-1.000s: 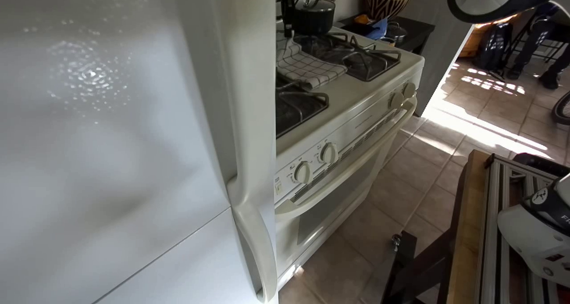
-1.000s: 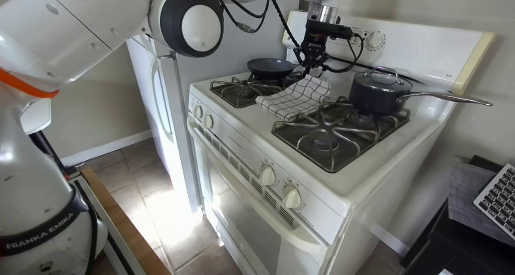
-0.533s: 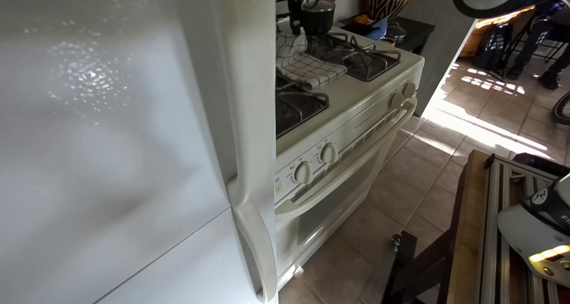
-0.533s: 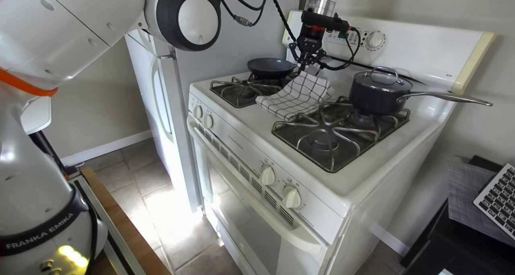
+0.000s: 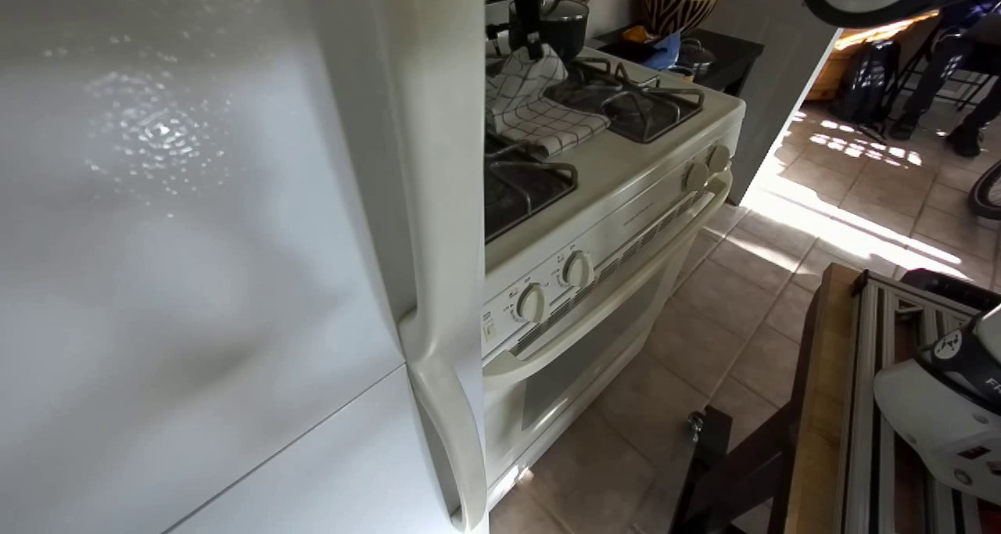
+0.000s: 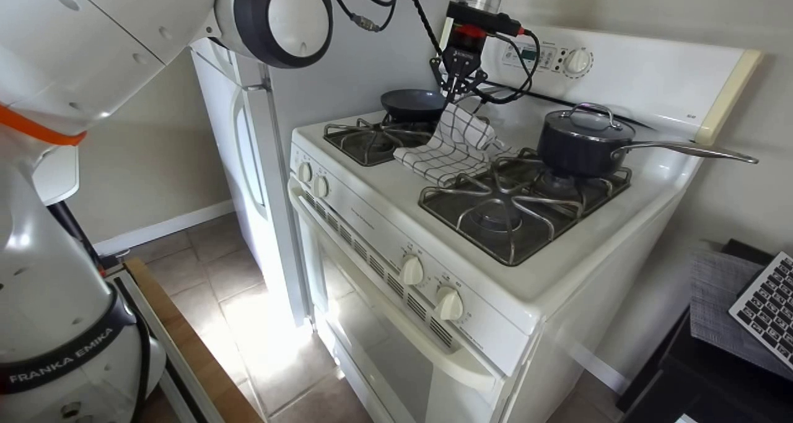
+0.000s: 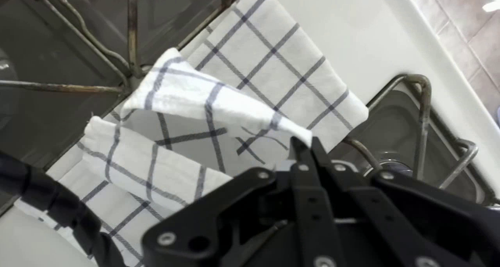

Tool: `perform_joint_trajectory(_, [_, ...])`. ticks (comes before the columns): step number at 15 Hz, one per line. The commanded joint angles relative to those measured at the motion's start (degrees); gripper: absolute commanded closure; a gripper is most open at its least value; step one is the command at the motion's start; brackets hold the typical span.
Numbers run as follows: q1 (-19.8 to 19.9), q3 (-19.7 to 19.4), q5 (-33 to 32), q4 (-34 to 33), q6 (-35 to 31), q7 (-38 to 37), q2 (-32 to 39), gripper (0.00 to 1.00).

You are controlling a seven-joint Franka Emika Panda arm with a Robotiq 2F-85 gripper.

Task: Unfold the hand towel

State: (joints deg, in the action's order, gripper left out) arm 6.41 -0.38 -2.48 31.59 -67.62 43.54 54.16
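Two fingers: tips together, clamped on a thin pinch of the towel, and the cloth runs taut and narrow right at that grip!
Gripper: black, over the stove in both exterior views, fingers pointing down.
Raised flap: look at that shape, a sharp peak at the fingertips, widening into a bowed arch away from them.
Under the arch: a hollow of shaded cloth, then a puffy roll, scrunched at its end.
Flat stretch: smooth, with a rounded corner, a second layer showing along one edge.
Check: white ground, thin dark lines, straight on the flat stretch, bending along the folds.
Towel's place: on the stove, between the two grates, back part lifted, front part down.
Pan: dark, shallow, on the grate nearer the fridge.
Pot: dark, lidded, on the opposite grate, handle jutting sideways.
Bowl: striped, beyond the stove in an exterior view.
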Motion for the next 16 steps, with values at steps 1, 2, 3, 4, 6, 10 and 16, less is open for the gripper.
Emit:
perform_joint_trajectory(1, [-0.1,0.0,0.0,0.0,0.0,0.0,0.0,0.97])
perform_joint_trajectory(2, [0.0,0.0,0.0,0.0,0.0,0.0,0.0,0.97])
perform_joint_trajectory(3, [0.0,0.0,0.0,0.1,0.0,0.0,0.0,0.97])
perform_joint_trajectory(4, [0.0,0.0,0.0,0.1,0.0,0.0,0.0,0.97])
perform_joint_trajectory(6, [0.0,0.1,-0.1,1.3,1.6,1.0,-1.0,0.99])
perform_joint_trajectory(10, [0.0,-0.4,-2.0,4.0,7.2,5.8,-4.4,0.99])
perform_joint_trajectory(16, [1.5,-0.6,-4.3,8.5,12.1,12.7,-10.0,0.99])
